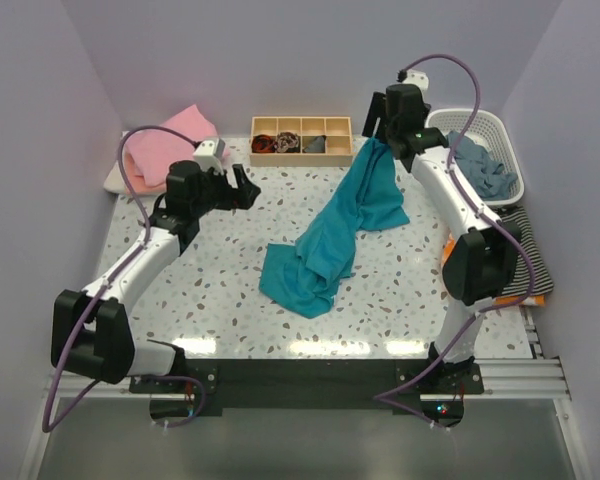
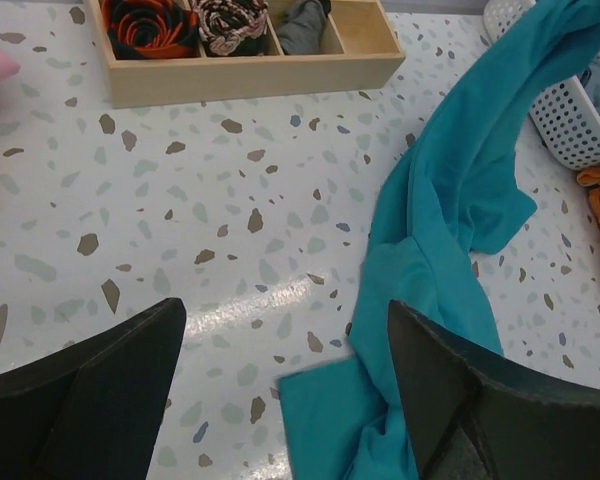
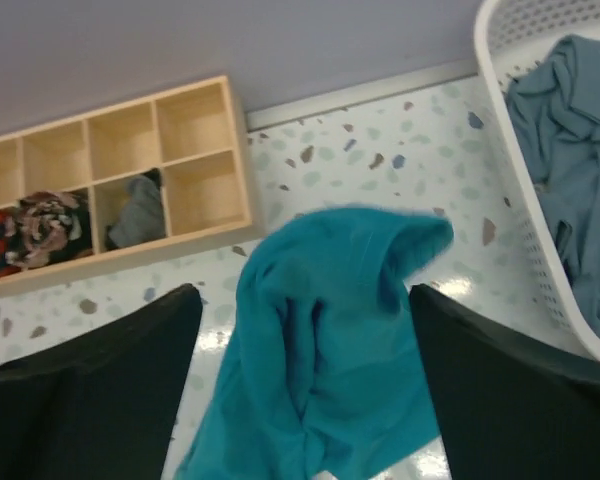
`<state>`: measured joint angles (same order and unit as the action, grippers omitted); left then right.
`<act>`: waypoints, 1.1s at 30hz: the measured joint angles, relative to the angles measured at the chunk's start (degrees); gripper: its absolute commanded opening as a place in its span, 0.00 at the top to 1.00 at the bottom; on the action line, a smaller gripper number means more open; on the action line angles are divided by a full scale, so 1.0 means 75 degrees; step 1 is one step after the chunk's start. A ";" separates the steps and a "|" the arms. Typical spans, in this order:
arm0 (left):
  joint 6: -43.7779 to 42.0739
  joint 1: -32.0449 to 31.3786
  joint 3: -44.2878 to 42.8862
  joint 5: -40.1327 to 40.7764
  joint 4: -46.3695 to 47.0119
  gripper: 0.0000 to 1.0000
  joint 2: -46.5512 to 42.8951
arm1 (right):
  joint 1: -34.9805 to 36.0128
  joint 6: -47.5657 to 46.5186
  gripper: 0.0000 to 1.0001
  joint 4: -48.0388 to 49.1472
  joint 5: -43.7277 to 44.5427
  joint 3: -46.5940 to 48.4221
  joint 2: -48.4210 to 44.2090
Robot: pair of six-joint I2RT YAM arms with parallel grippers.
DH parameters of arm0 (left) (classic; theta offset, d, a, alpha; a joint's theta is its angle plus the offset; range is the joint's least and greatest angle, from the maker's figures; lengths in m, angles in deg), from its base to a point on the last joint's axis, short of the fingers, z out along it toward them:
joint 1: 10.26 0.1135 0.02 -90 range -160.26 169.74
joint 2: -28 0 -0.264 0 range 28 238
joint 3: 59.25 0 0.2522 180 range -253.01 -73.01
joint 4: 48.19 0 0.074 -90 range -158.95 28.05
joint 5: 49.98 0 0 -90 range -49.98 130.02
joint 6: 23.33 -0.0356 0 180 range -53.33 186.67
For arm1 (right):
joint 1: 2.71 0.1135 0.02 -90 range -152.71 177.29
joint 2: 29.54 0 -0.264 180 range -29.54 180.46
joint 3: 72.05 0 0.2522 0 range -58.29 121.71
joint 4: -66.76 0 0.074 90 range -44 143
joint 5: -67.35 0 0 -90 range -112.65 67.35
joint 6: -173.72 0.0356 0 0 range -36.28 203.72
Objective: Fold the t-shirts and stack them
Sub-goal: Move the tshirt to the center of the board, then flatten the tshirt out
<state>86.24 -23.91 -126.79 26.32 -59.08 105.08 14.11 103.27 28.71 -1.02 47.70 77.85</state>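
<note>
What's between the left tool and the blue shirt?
Just bare speckled table between the left tool and the teal shirt; the top view shows it.

Overhead view: high above the near edge, looking down over the whole speckled surface (image 1: pixel 230 290), the wooden box (image 1: pixel 301 140) at its far side. Left wrist view: low, slanted, facing the box from its near side. Right wrist view: closer, looking down just right of the box. All three share the box and the teal shirt (image 1: pixel 330 240) beside it.
</note>
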 measured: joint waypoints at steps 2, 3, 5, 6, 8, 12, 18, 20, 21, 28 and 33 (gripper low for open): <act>-0.0009 0.0000 0.0000 -0.0105 0.0012 0.27 0.0134 | -0.0099 0.0050 0.04 -0.0082 0.0227 -0.0289 0.0000; 0.0000 0.0000 0.0006 -0.0181 0.0038 0.29 0.0227 | -0.0134 0.0052 0.04 -0.0119 0.0233 -0.0554 -0.0076; 0.0067 -0.0006 0.0087 -0.0376 0.0166 0.32 0.0437 | -0.0149 0.0073 0.04 -0.0026 0.0020 -0.1483 -0.0443; 0.0108 -0.0017 0.0198 -0.0469 0.0274 0.32 0.0525 | -0.0140 0.0073 0.05 -0.0070 -0.0291 -0.2011 -0.0717; 0.0175 -0.0076 0.0522 -0.0603 0.0455 0.32 0.0708 | -0.0035 0.0058 0.06 -0.0271 -0.0941 -0.2862 -0.1233; 0.0356 -0.0309 0.1037 -0.0764 0.0583 0.34 0.1244 | 0.0621 -0.0117 0.05 -0.0866 -0.2037 -0.3296 -0.1891; 0.0574 -0.0615 0.1241 -0.0831 0.0801 0.35 0.1996 | 0.2637 -0.0405 0.07 -0.1265 -0.2512 -0.3937 -0.2503; 0.0653 -0.0676 0.1268 -0.0822 0.0889 0.35 0.2025 | 0.3150 -0.0446 0.08 -0.1513 -0.2460 -0.4156 -0.2512; 0.0664 -0.0697 0.1271 -0.0819 0.0938 0.35 0.2025 | 0.3331 -0.0469 0.09 -0.1661 -0.2407 -0.4252 -0.2498; 0.0775 -0.0863 0.1323 -0.0778 0.1393 0.35 0.2154 | 0.4348 -0.0478 0.08 -0.2180 -0.1271 -0.4881 -0.2366; 0.0854 -0.0991 0.1411 -0.0746 0.1501 0.36 0.2337 | 0.4803 -0.0463 0.09 -0.2226 -0.0685 -0.4911 -0.1888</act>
<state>92.65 -31.34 -116.21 20.73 -47.82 122.61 50.13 99.79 12.01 -6.16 10.87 63.69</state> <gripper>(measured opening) 0.647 0.916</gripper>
